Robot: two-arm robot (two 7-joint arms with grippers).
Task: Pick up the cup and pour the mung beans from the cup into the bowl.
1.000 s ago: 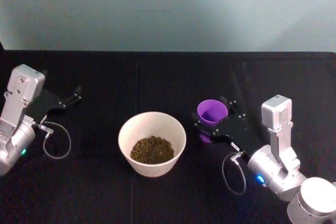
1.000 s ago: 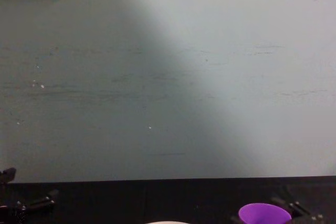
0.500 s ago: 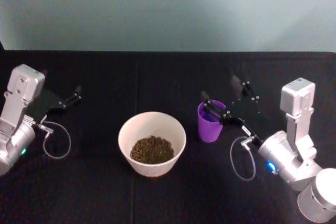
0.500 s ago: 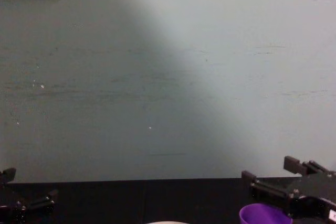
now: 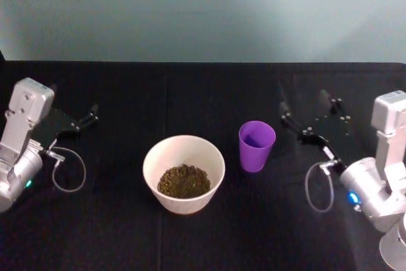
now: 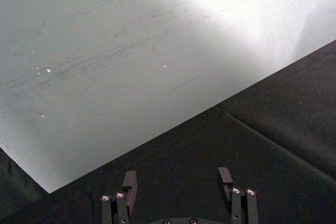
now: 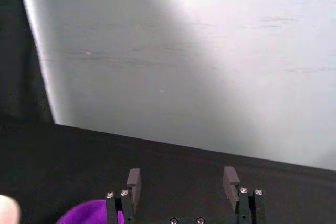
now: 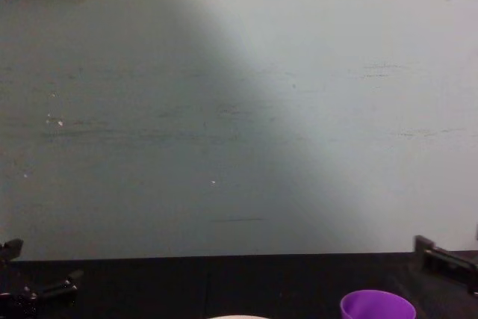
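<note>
The purple cup stands upright on the black table, just right of the bowl, and nothing holds it. Mung beans lie in the whitish bowl. My right gripper is open with nothing between its fingers, apart from the cup on its left. In the right wrist view that gripper has the cup off to one side by the base of its left finger, with a pale bit of the bowl at the edge. The chest view catches the cup's rim. My left gripper is parked open at the far left.
A black cloth covers the table up to a pale green wall. Cable loops hang from the left wrist and the right wrist. Bare cloth lies behind the bowl and between the cup and the right gripper.
The right gripper, open around the cup a second ago, has drawn back to the right. The cup now stands free and upright. The left arm has not moved.
</note>
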